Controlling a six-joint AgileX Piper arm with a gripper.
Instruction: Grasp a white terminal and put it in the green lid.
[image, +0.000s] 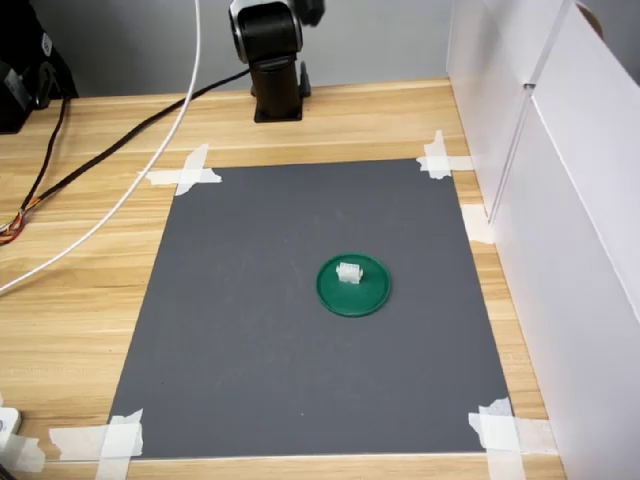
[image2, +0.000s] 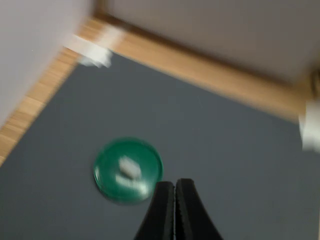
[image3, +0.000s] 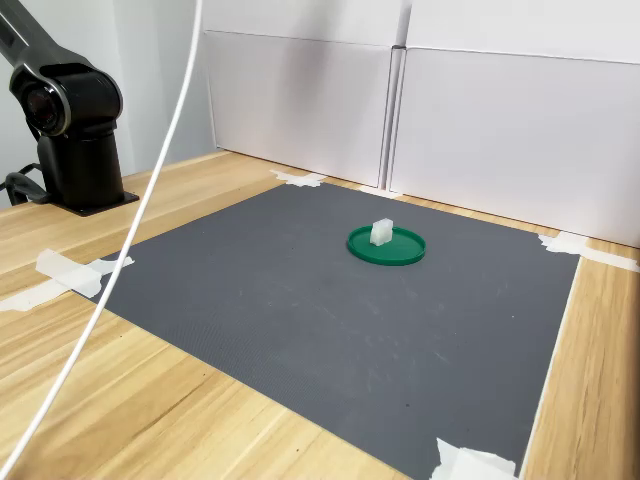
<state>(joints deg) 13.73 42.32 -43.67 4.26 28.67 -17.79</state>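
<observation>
Progress: pretty much done as far as we can tell. The white terminal (image: 349, 271) is sitting inside the green lid (image: 353, 293), so the placing step looks finished.

Terminal: in both exterior views it rests on the lid's floor, near the lid's middle. It looks upright in the second exterior view (image3: 381, 232). The wrist view is blurry, so there we only get a pale blob on the green disc (image2: 128, 168).

Lid: lies flat on the dark grey mat (image: 250, 330), a bit toward the mat's right edge in the first exterior view and roughly midway between its near and far edges. Nothing else is in it that we can see.

Gripper: only the wrist view shows it clearly. The gripper (image2: 175, 186) has its two black fingers pressed together with barely a slit between them, and we see nothing held in it. It hangs above the mat well away from the lid, not touching it as far as we can judge.

Arm: in both exterior views we mostly get the arm's base (image: 275, 60) at the far edge of the desk (image: 70, 300), well apart from the lid.

Around: white tape strips (image: 185, 172) pin down the mat's corners, a white cable (image: 150, 165) and dark cables (image: 45, 165) run across the desk, and white panels (image3: 470, 110) wall in one side.

Left to do: we'd say nothing on the terminal itself. At most the arm backs off to a rest pose.

What could go wrong: a low pass over the lid could knock that little piece back out.
</observation>
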